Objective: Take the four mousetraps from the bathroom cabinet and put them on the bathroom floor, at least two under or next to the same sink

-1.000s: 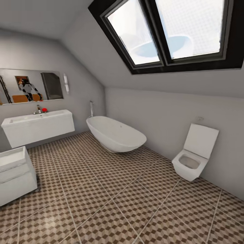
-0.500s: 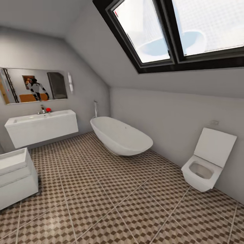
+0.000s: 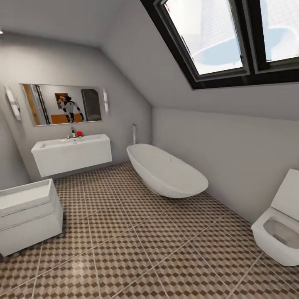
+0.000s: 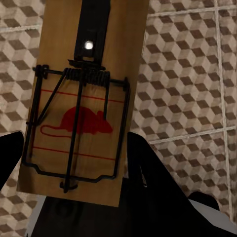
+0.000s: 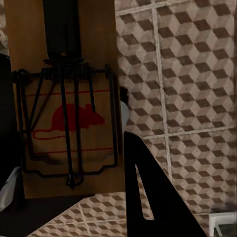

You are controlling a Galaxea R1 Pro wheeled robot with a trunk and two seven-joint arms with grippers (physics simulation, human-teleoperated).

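Left gripper [image 4: 74, 197] grips a flat tan wooden mousetrap [image 4: 84, 98] with red mouse mark, held above the cube-patterned brown and beige tiled floor [image 4: 187, 74]. Right gripper [image 5: 74, 197] clamps a second tan mousetrap [image 5: 69, 108]. Ahead, the white trough sink [image 3: 70, 143] hangs on the far wall.

Place: a home bathroom under a sloped attic ceiling.
Sink: a wide white trough bathroom sink [image 3: 70, 143] on a wall-hung unit at 11 o'clock, chrome tap at its back edge.
Mirror: a wide mirror [image 3: 62, 104] above the basin, with a wall lamp at each side.
Tub: a white oval bathtub [image 3: 166, 170] at 12 o'clock along the low wall.
Toilet: a square white toilet [image 3: 278, 232] at 2 o'clock, lid up.
Floor: the bathroom floor [image 3: 137, 245] is large tiles of brown, beige and white cubes.
Light: a black-framed skylight [image 3: 232, 37] in the slope at 1 o'clock.
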